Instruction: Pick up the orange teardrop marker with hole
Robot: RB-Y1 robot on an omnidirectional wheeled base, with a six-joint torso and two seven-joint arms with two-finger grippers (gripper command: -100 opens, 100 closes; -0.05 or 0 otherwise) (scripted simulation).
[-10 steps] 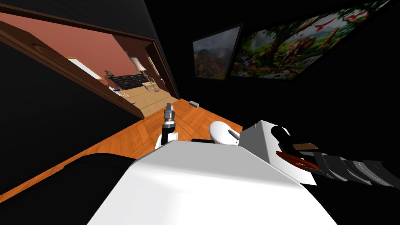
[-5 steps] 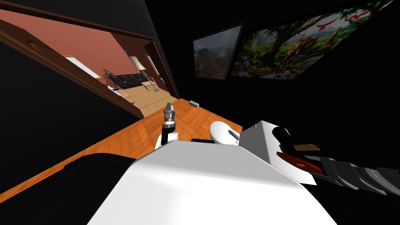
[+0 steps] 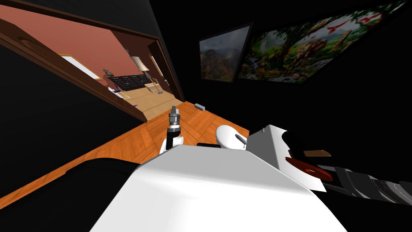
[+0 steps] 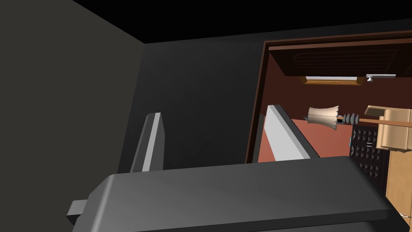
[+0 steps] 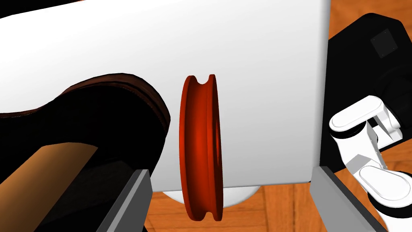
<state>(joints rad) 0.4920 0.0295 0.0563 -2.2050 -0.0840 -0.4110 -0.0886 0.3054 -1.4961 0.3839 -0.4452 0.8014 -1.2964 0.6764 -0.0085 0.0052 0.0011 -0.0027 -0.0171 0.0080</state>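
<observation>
The orange-red marker [image 5: 200, 149] is a rounded disc with a grooved rim, standing on edge on a white top [image 5: 257, 60]. My right gripper [image 5: 229, 171] is open; the marker sits between its fingers and touches neither, nearer the one beside the shoe. In the head view the marker [image 3: 309, 169] lies at the white top's [image 3: 267, 147] near right corner, with my right arm [image 3: 362, 183] reaching in from the right. My left gripper [image 4: 217, 137] is open and holds nothing; it is raised over the floor [image 3: 174, 114].
A black shoe [image 5: 100, 121] with a tan insole [image 5: 48, 169] lies right beside the marker on the white top. A white rounded thing [image 3: 227, 137] stands by the top's left side. Wooden floor [image 3: 132, 141] leads to an open doorway [image 3: 132, 84].
My right arm has drawn back a little to the right, so more of the marker shows in front of it. The head view has shifted slightly. The left arm has not moved.
</observation>
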